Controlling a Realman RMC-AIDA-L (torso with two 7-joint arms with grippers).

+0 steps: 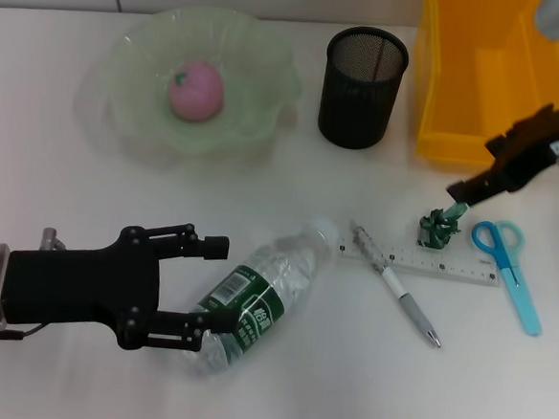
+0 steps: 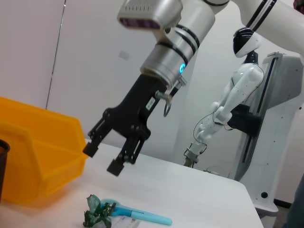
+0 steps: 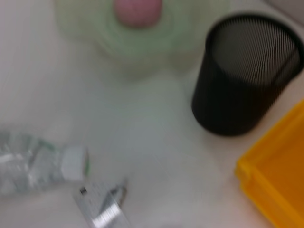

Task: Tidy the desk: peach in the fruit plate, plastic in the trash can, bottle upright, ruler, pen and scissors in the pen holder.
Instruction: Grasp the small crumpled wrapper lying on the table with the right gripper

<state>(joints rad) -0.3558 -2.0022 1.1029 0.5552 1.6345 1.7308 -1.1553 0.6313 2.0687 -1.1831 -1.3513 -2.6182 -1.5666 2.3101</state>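
Observation:
A clear bottle with a green label lies on its side, and my left gripper stands open with one finger above its base end and the other off to its left. My right gripper hangs open just above the crumpled green plastic, holding nothing. The pink peach sits in the green fruit plate. A ruler, a pen across it and blue scissors lie flat at the front right. The black mesh pen holder stands behind them, beside the yellow trash can.
In the right wrist view the bottle's white cap and one end of the ruler show near the pen holder. The yellow trash can stands close behind the right gripper. Another white robot stands beyond the table.

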